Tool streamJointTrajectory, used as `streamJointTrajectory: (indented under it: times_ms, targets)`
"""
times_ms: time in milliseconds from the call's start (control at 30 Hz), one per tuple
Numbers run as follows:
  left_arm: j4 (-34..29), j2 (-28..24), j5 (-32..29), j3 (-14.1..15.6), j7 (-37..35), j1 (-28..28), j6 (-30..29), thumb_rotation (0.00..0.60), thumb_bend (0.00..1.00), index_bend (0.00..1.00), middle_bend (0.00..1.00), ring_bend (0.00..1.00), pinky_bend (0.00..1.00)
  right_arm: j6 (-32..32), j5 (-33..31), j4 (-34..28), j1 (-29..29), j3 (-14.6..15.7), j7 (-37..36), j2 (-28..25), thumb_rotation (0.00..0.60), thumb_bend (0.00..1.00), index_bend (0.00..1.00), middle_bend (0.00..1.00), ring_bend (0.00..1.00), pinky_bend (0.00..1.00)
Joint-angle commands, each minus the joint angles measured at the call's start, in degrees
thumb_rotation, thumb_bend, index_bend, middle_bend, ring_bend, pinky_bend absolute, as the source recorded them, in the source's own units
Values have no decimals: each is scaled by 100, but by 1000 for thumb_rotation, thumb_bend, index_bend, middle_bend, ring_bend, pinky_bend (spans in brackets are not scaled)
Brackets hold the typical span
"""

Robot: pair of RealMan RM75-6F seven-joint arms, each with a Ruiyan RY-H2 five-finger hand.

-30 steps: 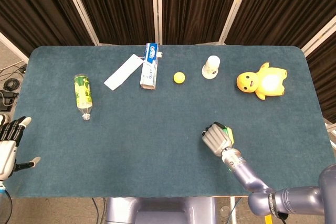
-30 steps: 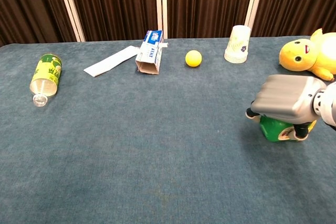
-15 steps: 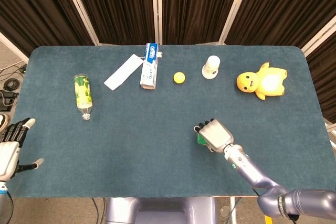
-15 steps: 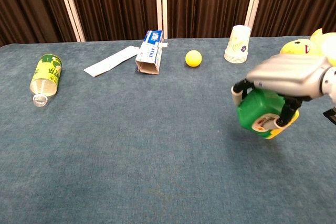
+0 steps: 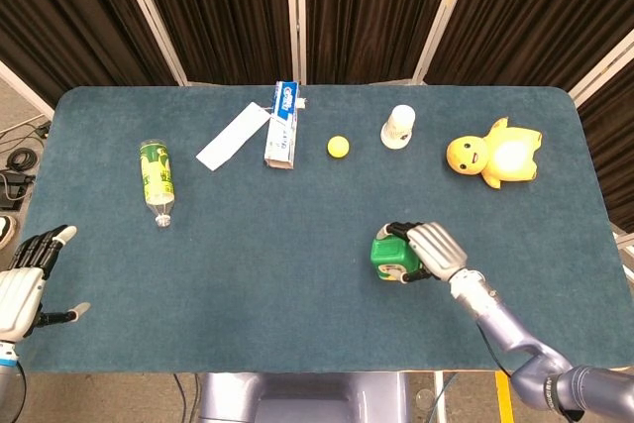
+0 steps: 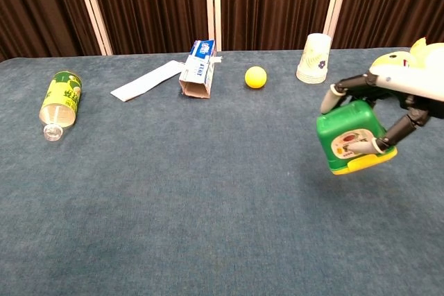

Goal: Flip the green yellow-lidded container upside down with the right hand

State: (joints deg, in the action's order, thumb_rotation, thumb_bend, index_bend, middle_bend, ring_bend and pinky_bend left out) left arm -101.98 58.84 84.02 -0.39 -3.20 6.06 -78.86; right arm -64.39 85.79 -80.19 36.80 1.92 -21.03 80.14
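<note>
A: Fingers (image 6: 347, 92) of the right hand (image 6: 395, 95) wrapped around the green container (image 6: 349, 132), thumb side on the label face. Left hand (image 5: 25, 279) idle off the table's near left corner, fingers spread, holding nothing.

B: What changed?

A: A second ago the container sat on the cloth under the palm. Now it's lifted clear, shifted left, rolled so the yellow lid (image 6: 364, 163) hangs at the lower edge, tilted. The flip looks well underway; it still has to be set down on the lid.

B: Where is it?

A: In the air over the table's (image 5: 297, 245) near right part, well apart from the yellow duck (image 5: 493, 156) and paper cup (image 5: 398, 127).

B: Materials?

A: Glossy hard plastic tub, boxy with rounded corners, printed label. Table is matte blue-green felt. Duck looks like soft plush.
</note>
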Motion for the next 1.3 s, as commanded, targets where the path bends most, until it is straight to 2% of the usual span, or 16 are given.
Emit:
streamJointTrajectory:
  times_ms: [33, 167, 267, 367, 433, 533, 767, 967, 1033, 1167, 1300]
  targets:
    - [-22, 8, 9, 0, 22, -9, -29, 600, 0, 0, 0, 0, 0, -197, 261, 475, -229, 79, -275, 291, 600, 477, 409, 498, 432, 488]
    - [-34, 0, 45, 8, 21, -20, -66, 600, 0, 0, 0, 0, 0, -212, 374, 787, -302, 147, -349, 448, 600, 462, 374, 474, 423, 463]
    - [-35, 4, 46, 12, 25, -25, -76, 600, 0, 0, 0, 0, 0, -199, 436, 966, -345, 180, -431, 518, 600, 439, 331, 428, 375, 419]
    - [-36, 6, 51, 16, 31, -25, -76, 600, 0, 0, 0, 0, 0, -178, 475, 1015, -360, 205, -487, 506, 600, 360, 198, 268, 229, 294]
    - [-40, 6, 57, 19, 39, -25, -80, 600, 0, 0, 0, 0, 0, -145, 560, 1026, -361, 268, -591, 434, 600, 265, 67, 95, 70, 162]
    - [-47, 4, 52, 18, 46, -27, -86, 600, 0, 0, 0, 0, 0, -172, 681, 1004, -396, 358, -884, 279, 600, 167, 0, 2, 0, 64]
    - [-59, -14, 75, 24, 29, -32, -107, 600, 0, 0, 0, 0, 0, -701, 1044, 916, -603, 507, -1065, -149, 600, 138, 0, 0, 0, 10]
    - [-61, 0, 109, 8, 151, -72, -238, 600, 0, 0, 0, 0, 0, -1406, 1217, 381, -893, 512, -915, -856, 600, 61, 0, 0, 0, 0]
    - [-71, 7, 134, 8, 188, -98, -302, 600, 0, 0, 0, 0, 0, -1577, 1115, 194, -1029, 459, -643, -1064, 600, 26, 0, 0, 0, 0]
    - [-113, 19, 174, 10, 307, -188, -488, 600, 0, 0, 0, 0, 0, -2005, 566, -779, -1530, 282, 424, -1680, 600, 0, 0, 0, 0, 0]
    - [-187, 36, 204, 2, 468, -267, -660, 600, 0, 0, 0, 0, 0, -2418, 145, -1421, -1984, 154, 1511, -1921, 600, 0, 0, 0, 0, 0]
